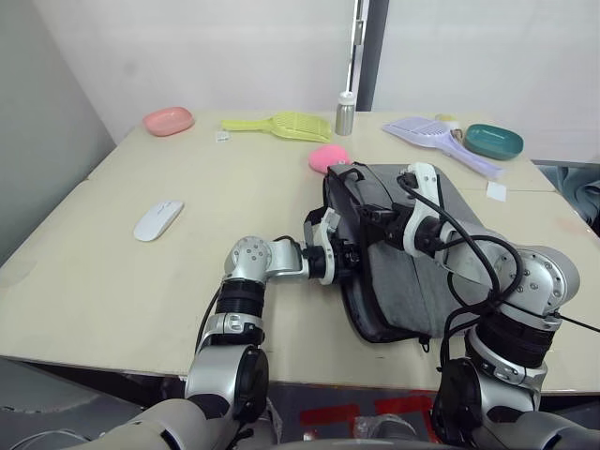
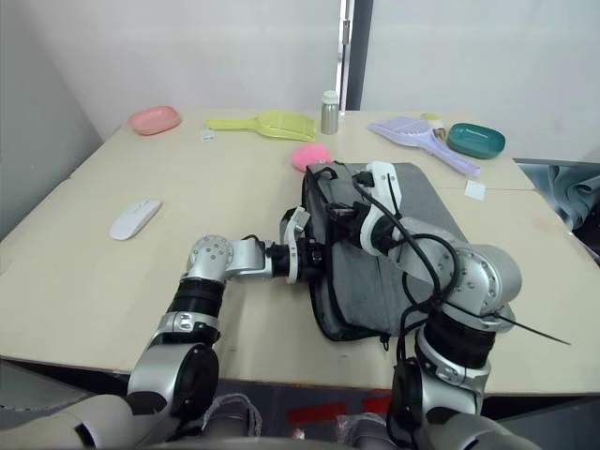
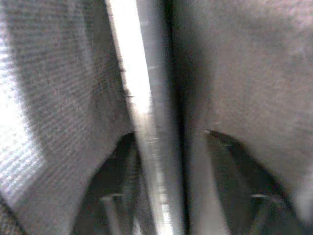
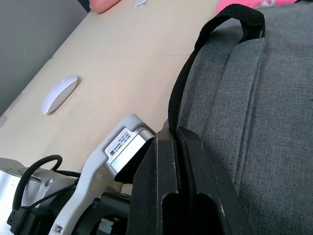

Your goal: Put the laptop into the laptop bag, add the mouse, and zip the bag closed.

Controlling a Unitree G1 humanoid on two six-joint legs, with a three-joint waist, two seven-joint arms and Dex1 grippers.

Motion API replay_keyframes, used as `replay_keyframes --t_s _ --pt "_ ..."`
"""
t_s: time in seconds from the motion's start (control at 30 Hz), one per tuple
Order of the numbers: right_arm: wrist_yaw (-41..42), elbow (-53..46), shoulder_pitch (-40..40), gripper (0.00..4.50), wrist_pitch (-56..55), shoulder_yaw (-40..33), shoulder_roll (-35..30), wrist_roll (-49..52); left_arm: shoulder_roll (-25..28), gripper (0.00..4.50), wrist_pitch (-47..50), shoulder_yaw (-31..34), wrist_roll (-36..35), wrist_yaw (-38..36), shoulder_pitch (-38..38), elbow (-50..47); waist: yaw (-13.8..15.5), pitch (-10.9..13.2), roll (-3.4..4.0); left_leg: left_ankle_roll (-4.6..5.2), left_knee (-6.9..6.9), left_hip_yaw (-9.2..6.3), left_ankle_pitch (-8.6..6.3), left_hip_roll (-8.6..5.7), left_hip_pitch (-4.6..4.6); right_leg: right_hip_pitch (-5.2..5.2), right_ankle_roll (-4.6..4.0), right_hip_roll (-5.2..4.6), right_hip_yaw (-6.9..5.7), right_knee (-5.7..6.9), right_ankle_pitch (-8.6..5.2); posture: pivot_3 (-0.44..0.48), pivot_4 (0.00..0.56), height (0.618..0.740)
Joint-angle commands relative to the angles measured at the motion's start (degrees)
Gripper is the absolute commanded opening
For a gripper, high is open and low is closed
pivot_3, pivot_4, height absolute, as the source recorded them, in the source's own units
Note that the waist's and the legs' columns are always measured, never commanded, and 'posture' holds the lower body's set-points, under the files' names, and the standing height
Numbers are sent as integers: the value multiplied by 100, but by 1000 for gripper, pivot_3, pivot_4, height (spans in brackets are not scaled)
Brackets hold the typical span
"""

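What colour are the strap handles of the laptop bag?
Black, on the grey laptop bag; the handle shows best in the right wrist view.

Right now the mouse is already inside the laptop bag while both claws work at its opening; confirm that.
Not so: the mouse lies on the table, to the left of the laptop bag, as the left eye view shows. Both claws are at the bag's opening.

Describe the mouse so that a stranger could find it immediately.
Look at the wooden table, on the robot's left, away from the grey laptop bag. The mouse lies alone there: small, flat, oval and white, unlike the pink dish at the far edge.
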Motion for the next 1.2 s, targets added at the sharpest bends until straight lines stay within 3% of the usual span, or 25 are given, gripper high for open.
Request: replay_keyframes --t_s 0.03,0.27,0.43,0.63,0.8,0.97,1.2 --pt "79 -41 -178 0 29 -55 -93 15 109 2946 125 -150 48 -133 -128 -293 -10 0 0 0 1 0 0 0 1 0 0 0 0 1 0 0 150 740" --pt "211 148 -223 0 -79 -59 -368 -110 632 2946 52 -122 -14 -568 -59 -594 -10 0 0 0 2 0 0 0 2 0 0 0 0 3 0 0 150 740" --pt "409 330 -101 0 -333 136 -746 -206 960 2946 -581 -19 103 -1122 -181 -340 38 0 0 0 4 0 0 -1 2 3 -1 -2 0 3 0 0 150 740" --pt "1010 364 117 0 -908 1071 -1716 -325 1725 2946 -744 -418 267 -2083 -370 -267 64 -1 0 1 6 0 1 -1 3 3 -1 -1 1 6 1 0 150 740" --pt "1383 279 271 0 -1323 1726 -2056 -346 2476 2946 -772 -695 448 -2645 -203 -427 60 -1 0 1 4 1 1 -1 4 2 -1 1 1 5 1 0 150 740" --pt "1675 273 364 0 -1527 2045 -2181 -282 2989 2946 -1238 -323 550 -2658 212 -744 -9 0 1 0 2 1 0 3 4 1 -5 3 1 6 -1 0 150 740" --pt "2256 266 374 0 -1778 2441 -2587 -262 2945 2946 -2121 -49 774 -2256 1501 -2033 -45 -1 0 -1 3 1 -1 5 4 1 -12 3 -1 9 -4 0 150 740"
